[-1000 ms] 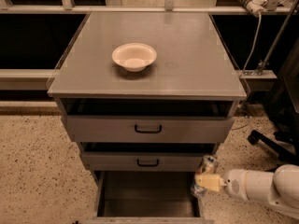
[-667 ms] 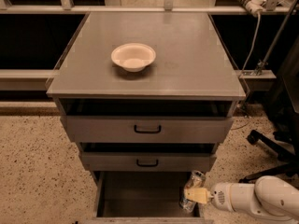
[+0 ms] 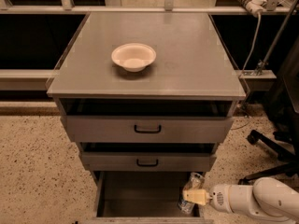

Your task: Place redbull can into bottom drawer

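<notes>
The bottom drawer (image 3: 135, 192) of the grey cabinet is pulled open, and its plain grey floor shows. My gripper (image 3: 195, 196) reaches in from the right on a white arm (image 3: 254, 200), at the drawer's right side. It is shut on the redbull can (image 3: 190, 185), a slim silver can that tilts slightly. The can sits inside the drawer's right end, low near the floor. I cannot tell if the can touches the floor.
A white bowl (image 3: 133, 56) sits on the cabinet top (image 3: 187, 69). The two upper drawers (image 3: 147, 129) with black handles stand slightly open. An office chair base (image 3: 271, 143) stands at the right. The floor is speckled.
My gripper has moved left and down with the can, from beside the drawer's right edge into the drawer's right end.
</notes>
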`<state>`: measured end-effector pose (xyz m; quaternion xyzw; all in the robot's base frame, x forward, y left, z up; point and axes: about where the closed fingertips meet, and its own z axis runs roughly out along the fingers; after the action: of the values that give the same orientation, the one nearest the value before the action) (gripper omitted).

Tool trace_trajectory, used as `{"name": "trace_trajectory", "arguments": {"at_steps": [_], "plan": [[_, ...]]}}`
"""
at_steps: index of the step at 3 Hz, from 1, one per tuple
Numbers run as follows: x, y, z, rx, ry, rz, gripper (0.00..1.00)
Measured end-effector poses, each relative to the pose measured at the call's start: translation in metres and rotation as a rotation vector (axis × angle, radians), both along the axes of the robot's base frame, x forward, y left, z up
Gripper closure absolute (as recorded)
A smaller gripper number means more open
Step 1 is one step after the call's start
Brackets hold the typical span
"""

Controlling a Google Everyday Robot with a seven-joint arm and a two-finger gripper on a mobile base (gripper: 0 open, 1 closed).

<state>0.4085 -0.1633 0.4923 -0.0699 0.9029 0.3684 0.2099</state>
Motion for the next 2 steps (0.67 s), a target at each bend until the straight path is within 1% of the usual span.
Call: {"name": "trace_trajectory", "arguments": {"at_steps": [1,2], "plan": [[0.02,0.003,-0.038,0.032,0.036,-0.023,1.0],[0.038,0.028,-0.089,0.092,0.045,0.004,1.0]]}}
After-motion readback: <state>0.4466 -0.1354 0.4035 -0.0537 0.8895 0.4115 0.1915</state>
